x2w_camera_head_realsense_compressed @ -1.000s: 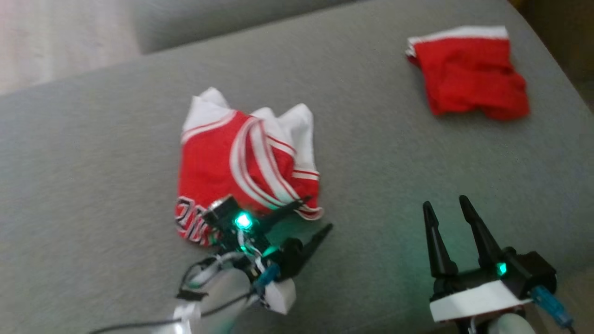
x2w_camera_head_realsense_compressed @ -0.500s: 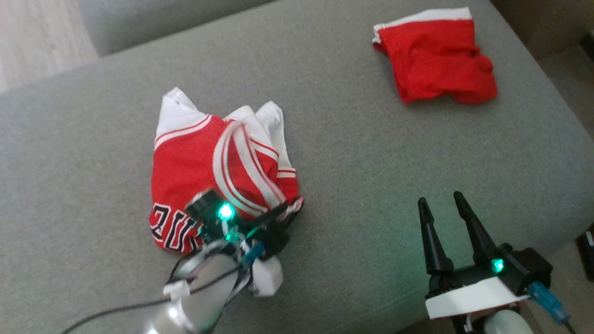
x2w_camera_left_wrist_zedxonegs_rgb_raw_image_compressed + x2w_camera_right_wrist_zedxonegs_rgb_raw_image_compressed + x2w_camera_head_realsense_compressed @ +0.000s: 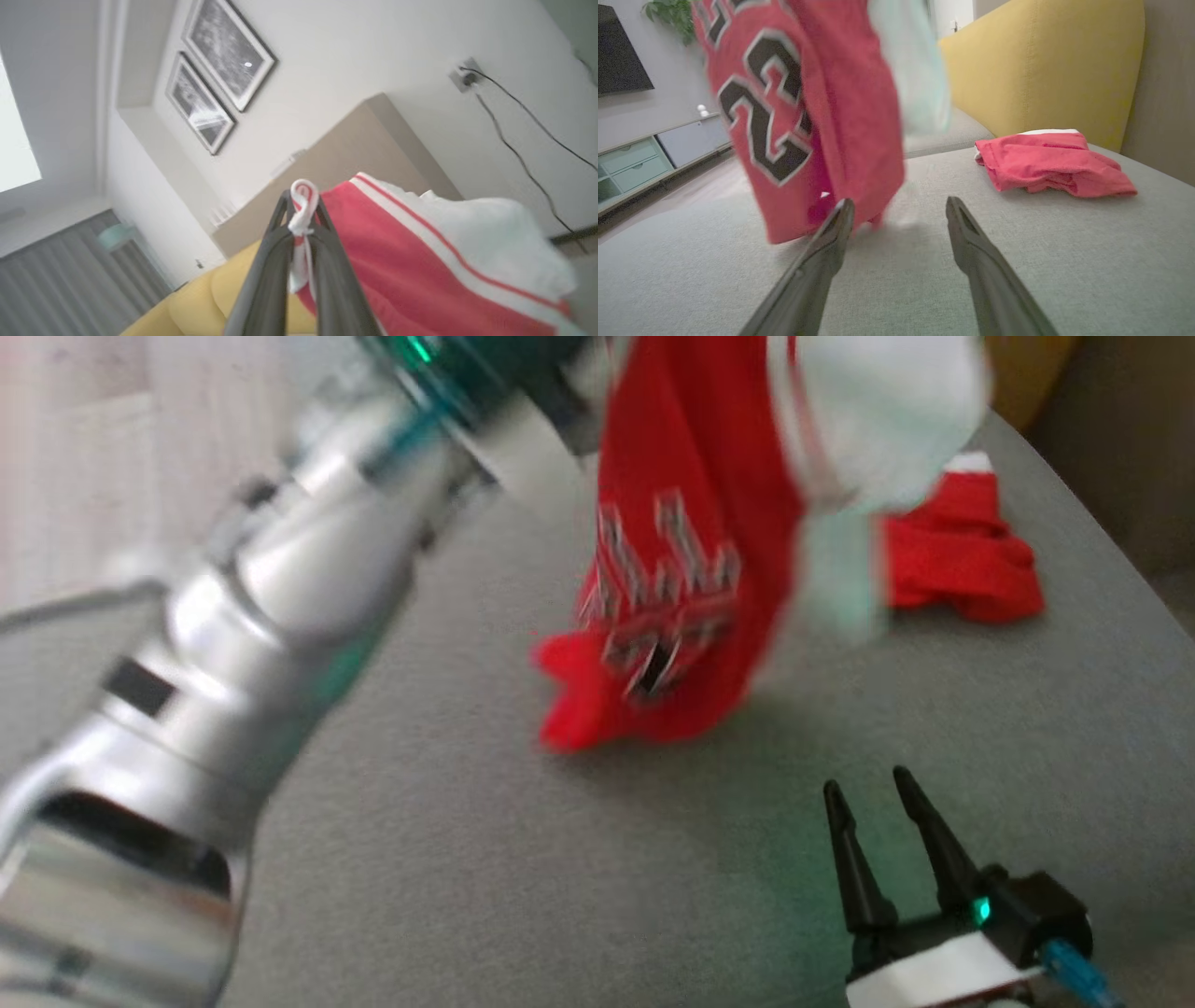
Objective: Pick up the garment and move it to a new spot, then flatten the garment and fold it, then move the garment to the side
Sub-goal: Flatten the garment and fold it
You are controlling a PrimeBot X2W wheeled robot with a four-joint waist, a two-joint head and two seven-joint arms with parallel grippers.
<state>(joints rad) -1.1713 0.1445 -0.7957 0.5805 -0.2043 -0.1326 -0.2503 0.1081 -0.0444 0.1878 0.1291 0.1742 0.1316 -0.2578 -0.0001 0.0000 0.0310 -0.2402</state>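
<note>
The garment (image 3: 681, 569) is a red jersey with white trim and black numbers, hanging in the air above the grey cushion (image 3: 523, 859). My left gripper (image 3: 301, 205) is shut on a white-and-red edge of it, and in the left wrist view the cloth (image 3: 420, 261) drapes to the right of the fingers. In the head view my left arm (image 3: 261, 616) reaches up across the left side, blurred. The right wrist view shows the jersey (image 3: 803, 116) dangling just beyond my right gripper (image 3: 901, 207). My right gripper (image 3: 864, 784) stands open and empty at the lower right, low over the cushion.
A second red garment with a white band (image 3: 962, 560) lies folded at the cushion's far right, also in the right wrist view (image 3: 1050, 161). A yellow cushion (image 3: 1036, 70) stands behind it. The sofa's right edge drops off beyond that.
My left gripper closed on the jersey's edge and lifted it off the cushion, up and to the right. The head camera has shifted. My right gripper stayed open.
</note>
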